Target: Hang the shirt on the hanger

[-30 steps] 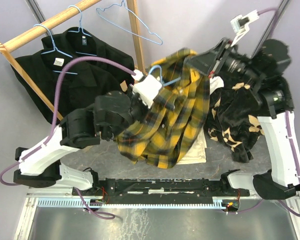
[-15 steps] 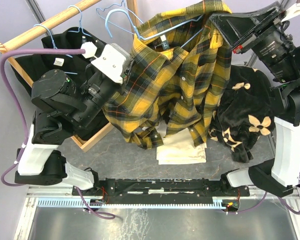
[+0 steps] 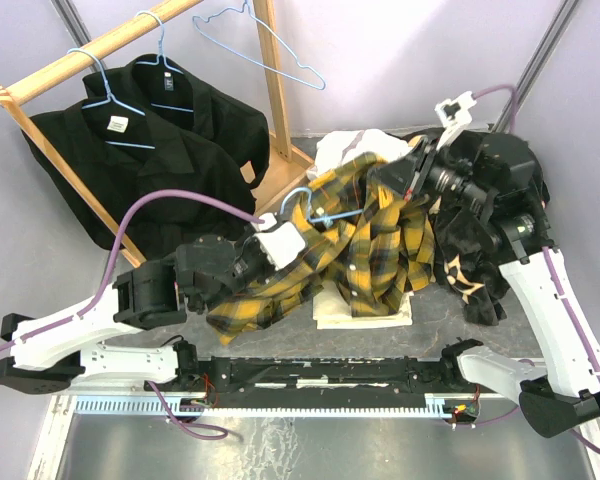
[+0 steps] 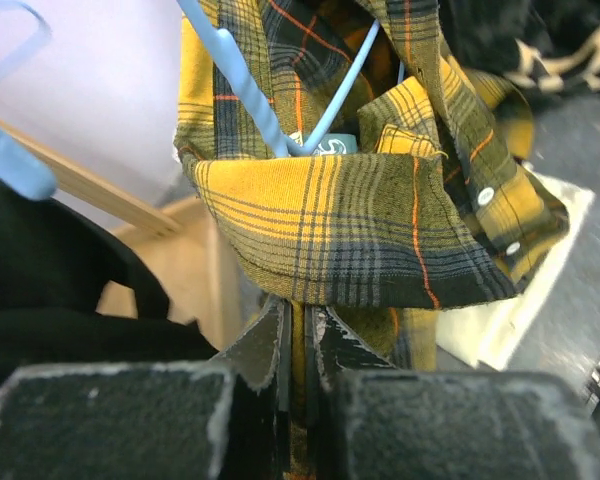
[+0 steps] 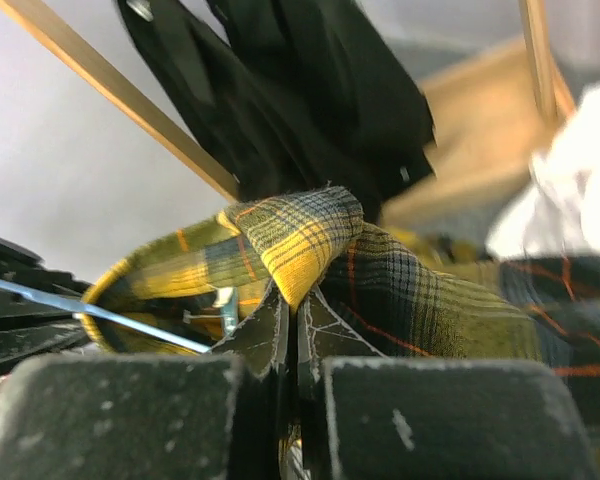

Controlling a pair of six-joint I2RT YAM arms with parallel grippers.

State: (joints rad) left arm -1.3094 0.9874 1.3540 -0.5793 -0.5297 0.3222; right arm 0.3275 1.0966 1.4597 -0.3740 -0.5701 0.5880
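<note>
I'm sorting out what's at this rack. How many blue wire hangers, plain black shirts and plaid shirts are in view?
blue wire hangers: 4
plain black shirts: 2
plaid shirt: 1
Total: 7

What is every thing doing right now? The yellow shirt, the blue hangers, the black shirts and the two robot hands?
plaid shirt: bunched up, pinched in two places.
hanger: tucked inside the plaid shirt's neck, hook poking out.
left gripper: jaws shut on the plaid shirt.
right gripper: jaws shut on the plaid shirt.
black shirts: hung on the wooden rack.
spare hanger: empty, up by the rack.
</note>
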